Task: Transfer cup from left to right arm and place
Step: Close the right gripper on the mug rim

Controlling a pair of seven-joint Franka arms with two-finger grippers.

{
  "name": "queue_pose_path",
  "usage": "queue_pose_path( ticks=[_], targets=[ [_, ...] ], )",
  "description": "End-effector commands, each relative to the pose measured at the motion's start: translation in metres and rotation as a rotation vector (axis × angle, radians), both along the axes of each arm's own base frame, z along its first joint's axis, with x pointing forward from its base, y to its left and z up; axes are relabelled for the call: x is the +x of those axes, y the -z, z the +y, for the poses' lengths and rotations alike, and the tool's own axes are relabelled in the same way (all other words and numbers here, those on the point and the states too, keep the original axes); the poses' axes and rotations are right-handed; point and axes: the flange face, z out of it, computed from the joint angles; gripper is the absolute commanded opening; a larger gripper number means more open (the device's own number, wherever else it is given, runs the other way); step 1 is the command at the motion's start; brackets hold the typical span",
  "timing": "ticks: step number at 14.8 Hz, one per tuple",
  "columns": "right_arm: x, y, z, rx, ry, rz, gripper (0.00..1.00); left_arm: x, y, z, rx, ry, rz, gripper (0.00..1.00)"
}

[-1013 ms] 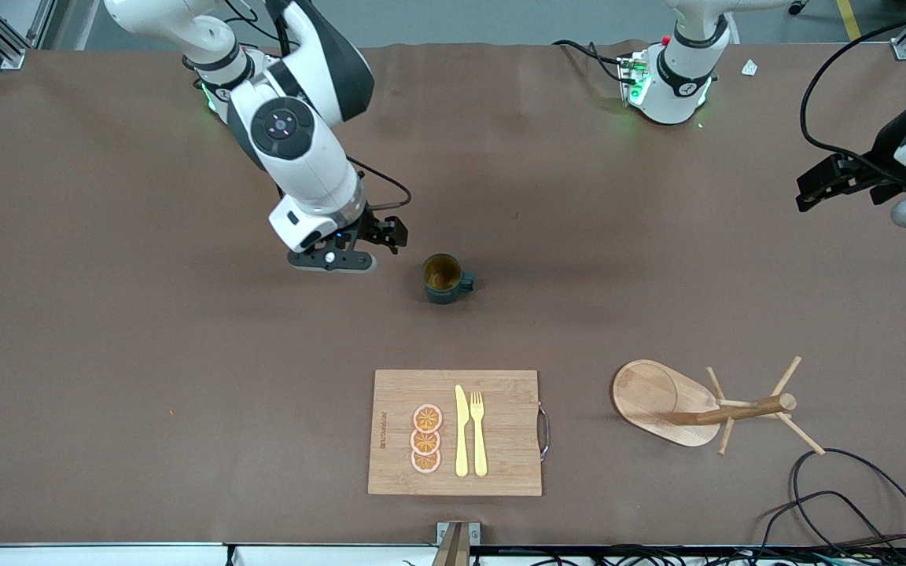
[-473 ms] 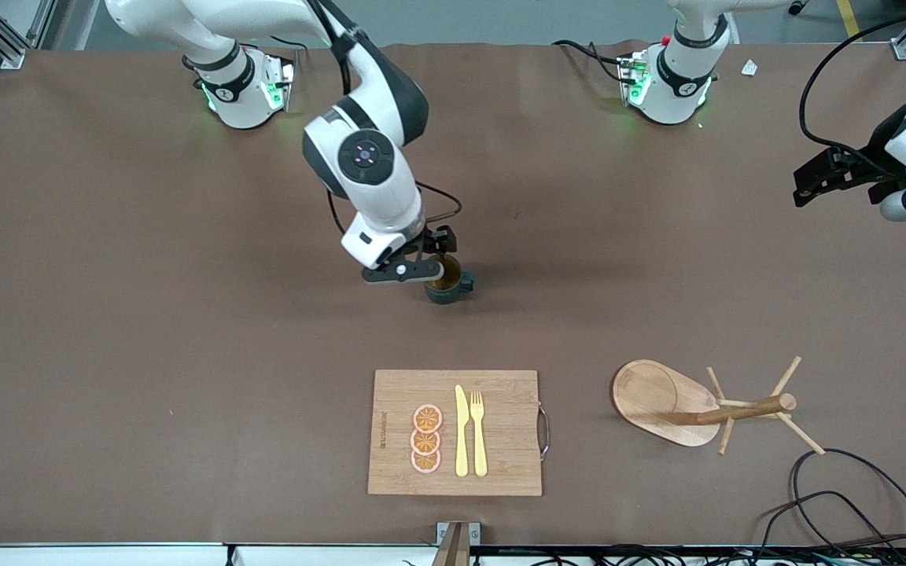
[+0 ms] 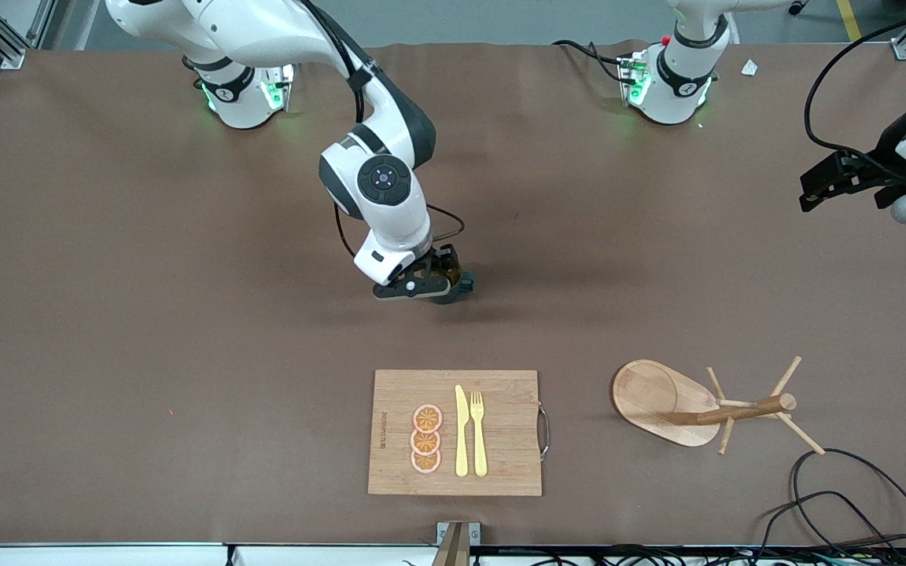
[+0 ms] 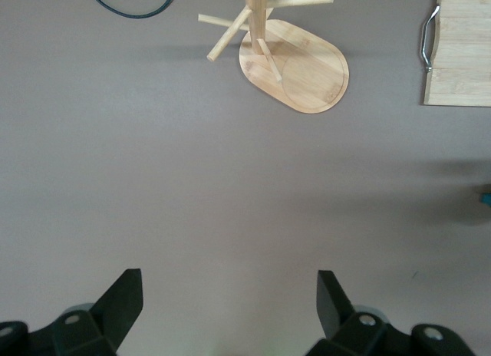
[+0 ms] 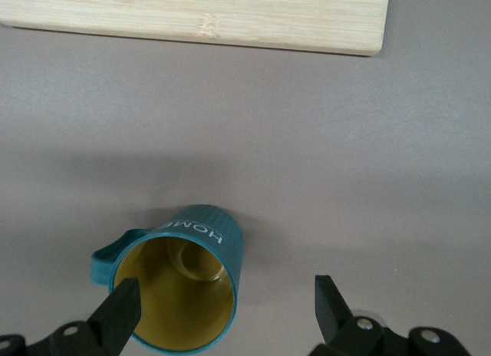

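The cup point(image 3: 458, 284), a dark teal mug with a mustard inside, stands upright at mid-table, mostly hidden under my right gripper point(image 3: 437, 277). In the right wrist view the cup point(image 5: 180, 291) shows from above with its handle to one side. My right gripper point(image 5: 226, 306) is open, one finger over the cup's inside and the other outside its wall, on the side away from the handle. My left gripper point(image 3: 812, 189) is open and empty in the air over the left arm's end of the table, and the left arm waits. It also shows in the left wrist view point(image 4: 230, 295).
A wooden cutting board point(image 3: 504, 432) with a yellow knife, fork and orange slices lies nearer the front camera than the cup. A wooden peg rack point(image 3: 705, 405) stands toward the left arm's end. Black cables point(image 3: 838, 503) lie by the front edge there.
My right arm has swung from beside the cup to over it and come down, so its open fingers now straddle the cup's wall. The left arm has barely shifted.
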Motion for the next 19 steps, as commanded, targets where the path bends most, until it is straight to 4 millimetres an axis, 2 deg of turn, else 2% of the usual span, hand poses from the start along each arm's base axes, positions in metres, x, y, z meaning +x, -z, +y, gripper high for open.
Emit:
queue_pose_path(
  ticks=[1, 3, 4, 8, 10, 14, 16, 18, 19],
  targets=[
    [0.001, 0.012, 0.006, -0.001, 0.009, -0.016, 1.0, -0.001, -0.003, 0.008, -0.02, 0.002, -0.013, 1.0],
    [0.001, 0.015, 0.006, -0.006, 0.023, -0.014, 0.99, 0.002, -0.001, 0.007, -0.029, 0.003, -0.011, 1.0],
    [0.0, 0.017, 0.006, -0.009, 0.02, -0.013, 0.96, -0.004, -0.002, 0.003, -0.022, 0.008, 0.002, 1.0],
    [-0.004, 0.025, 0.005, -0.025, 0.011, -0.013, 0.93, -0.004, -0.007, 0.011, -0.016, -0.004, -0.003, 1.0],
    [-0.008, 0.031, 0.004, -0.022, 0.008, -0.014, 0.91, -0.015, -0.01, 0.007, 0.008, 0.022, 0.011, 1.0],
    [-0.02, 0.046, 0.014, -0.034, 0.028, 0.002, 0.87, -0.018, -0.012, 0.007, 0.022, 0.03, 0.006, 1.0],
    [-0.02, 0.046, 0.014, -0.034, 0.028, 0.002, 0.77, -0.023, -0.013, 0.01, 0.023, 0.026, 0.003, 1.0],
    [-0.021, 0.048, 0.014, -0.037, 0.038, 0.01, 0.57, -0.02, -0.014, 0.006, 0.007, 0.04, -0.015, 1.0],
    [-0.021, 0.049, 0.014, -0.039, 0.04, 0.014, 0.43, -0.02, -0.013, 0.005, 0.008, 0.041, -0.011, 1.0]
  ],
)
